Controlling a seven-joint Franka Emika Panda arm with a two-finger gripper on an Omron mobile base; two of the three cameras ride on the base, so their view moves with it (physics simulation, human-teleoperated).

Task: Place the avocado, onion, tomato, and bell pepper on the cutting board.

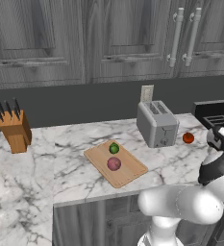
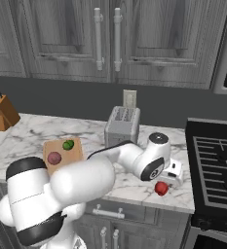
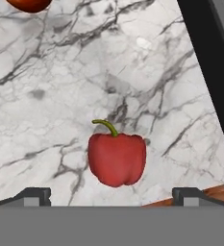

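Observation:
The tan cutting board [image 1: 132, 169] [image 2: 48, 145] lies on the marble counter left of the toaster. On it rest the dark-green avocado [image 1: 114, 148] [image 2: 68, 145] and the purple onion [image 1: 114, 164] [image 2: 54, 157]. The red bell pepper [image 3: 117, 158] [image 2: 161, 188] lies on the counter near its front edge, close to the stove. My gripper [image 3: 112, 194] [image 2: 170, 178] hangs open just above the pepper, a fingertip [image 3: 35, 195] wide on each side, touching nothing. The tomato [image 1: 188, 138] [image 3: 29, 4] sits on the counter to the right of the toaster, beyond the pepper.
A silver toaster [image 1: 156, 123] [image 2: 122, 126] stands behind the board's right end. The black stove [image 2: 217, 165] [image 3: 214, 57] borders the counter on the right. A wooden knife block [image 1: 15, 129] [image 2: 2, 113] stands far left. Cabinets hang above.

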